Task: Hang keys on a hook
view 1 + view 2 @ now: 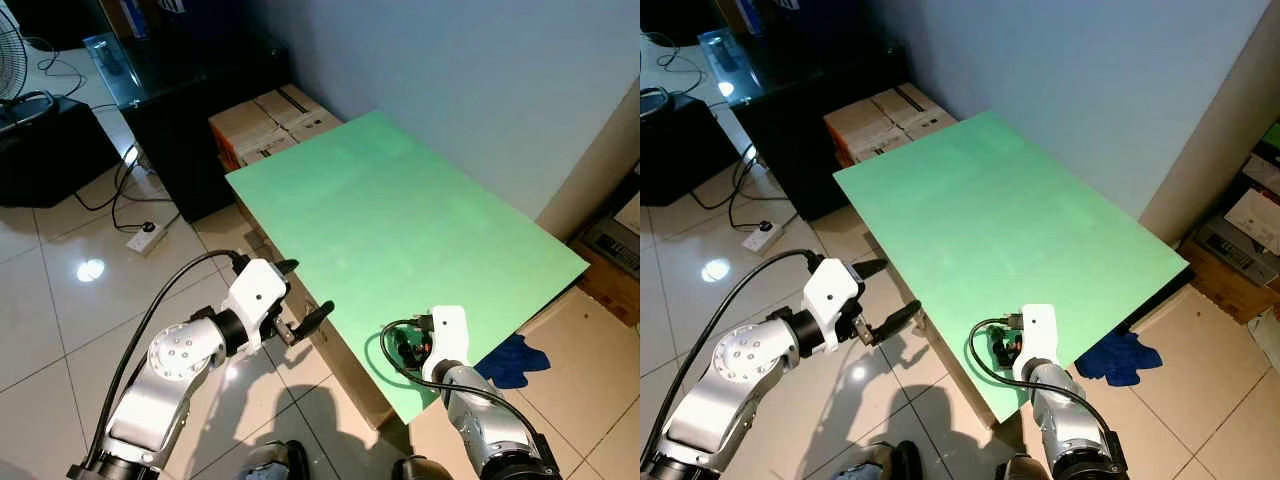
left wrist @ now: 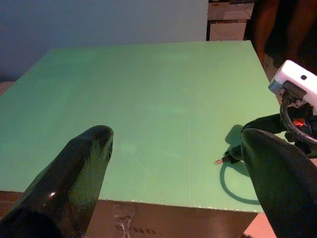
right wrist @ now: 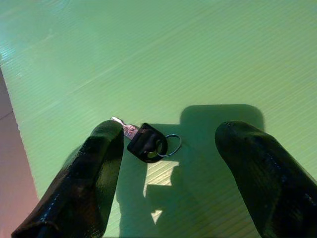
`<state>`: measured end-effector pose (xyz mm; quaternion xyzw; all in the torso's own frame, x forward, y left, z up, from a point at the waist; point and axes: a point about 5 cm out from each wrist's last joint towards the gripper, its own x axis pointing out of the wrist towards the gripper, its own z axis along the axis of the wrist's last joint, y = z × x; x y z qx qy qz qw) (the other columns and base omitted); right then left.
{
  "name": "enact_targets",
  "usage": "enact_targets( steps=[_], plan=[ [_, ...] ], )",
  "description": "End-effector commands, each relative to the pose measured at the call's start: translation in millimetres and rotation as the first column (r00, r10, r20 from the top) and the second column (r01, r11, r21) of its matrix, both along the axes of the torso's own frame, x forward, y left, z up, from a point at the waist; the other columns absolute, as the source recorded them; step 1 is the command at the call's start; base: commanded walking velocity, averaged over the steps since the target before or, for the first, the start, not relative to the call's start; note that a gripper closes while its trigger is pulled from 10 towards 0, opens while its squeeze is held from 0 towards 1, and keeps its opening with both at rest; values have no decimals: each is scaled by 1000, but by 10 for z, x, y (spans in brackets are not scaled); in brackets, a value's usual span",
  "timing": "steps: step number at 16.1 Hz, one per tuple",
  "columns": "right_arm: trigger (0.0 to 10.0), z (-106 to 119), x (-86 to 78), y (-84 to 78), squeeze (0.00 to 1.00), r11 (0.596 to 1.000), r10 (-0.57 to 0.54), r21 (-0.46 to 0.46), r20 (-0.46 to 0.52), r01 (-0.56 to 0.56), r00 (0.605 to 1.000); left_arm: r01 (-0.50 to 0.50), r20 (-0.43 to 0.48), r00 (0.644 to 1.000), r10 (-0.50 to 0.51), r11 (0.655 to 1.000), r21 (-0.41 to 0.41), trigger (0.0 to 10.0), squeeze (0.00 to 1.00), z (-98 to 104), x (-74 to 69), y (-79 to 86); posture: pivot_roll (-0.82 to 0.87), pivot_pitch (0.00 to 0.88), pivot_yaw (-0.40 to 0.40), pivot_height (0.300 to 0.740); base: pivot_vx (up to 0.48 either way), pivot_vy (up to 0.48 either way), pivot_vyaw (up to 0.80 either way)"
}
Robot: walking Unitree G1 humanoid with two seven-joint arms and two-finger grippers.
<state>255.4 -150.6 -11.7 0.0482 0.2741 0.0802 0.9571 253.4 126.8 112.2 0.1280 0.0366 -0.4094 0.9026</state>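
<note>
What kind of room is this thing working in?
Probably a lived-in home room used for storage: tiled floor, a power strip with trailing cables, cardboard boxes by the wall, a fan.

— What sort of place am I steering through?
— A lived-in home room, I'd say: tiled floor (image 1: 60,330), power strip (image 1: 146,236) at left, cardboard boxes (image 1: 270,120) upper centre, fan (image 1: 10,55) top left.

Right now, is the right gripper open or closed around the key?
Open. The right gripper hovers over the key, which lies flat on the green board; both fingers stand apart, not touching it.
</note>
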Motion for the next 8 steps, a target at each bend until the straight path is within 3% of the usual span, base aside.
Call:
enact_targets(
  steps=[1,2,4,5,8],
  plan=[
    [10000,-32,-17,13,0,1000,-1,4,-21,1,1000,1,-9,1000,0,1000,11,10000,0,-1,-7,40,-10,120,108,740,0,0,0],
    [10000,-31,-14,12,0,1000,-1,5,-21,1,1000,1,-10,1000,-1,1000,11,10000,0,-1,-9,41,-10,120,108,740,0,0,0],
    [4941,-58,-6,-5,0,1000,15,-7,-51,-15,999,5,-14,1000,-5,1000,12,10000,0,-4,-16,38,-7,120,105,740,0,0,0],
    [4157,-74,1,-24,0,1000,13,-25,-68,-15,998,6,-15,1000,-6,1000,12,10000,0,-6,-18,36,-7,120,103,740,0,0,0],
    [3922,-81,23,-45,0,1000,-2,-21,-80,1,997,2,-18,1000,-2,1000,15,10000,0,-11,-26,50,-5,121,102,740,0,0,0]
  ],
)
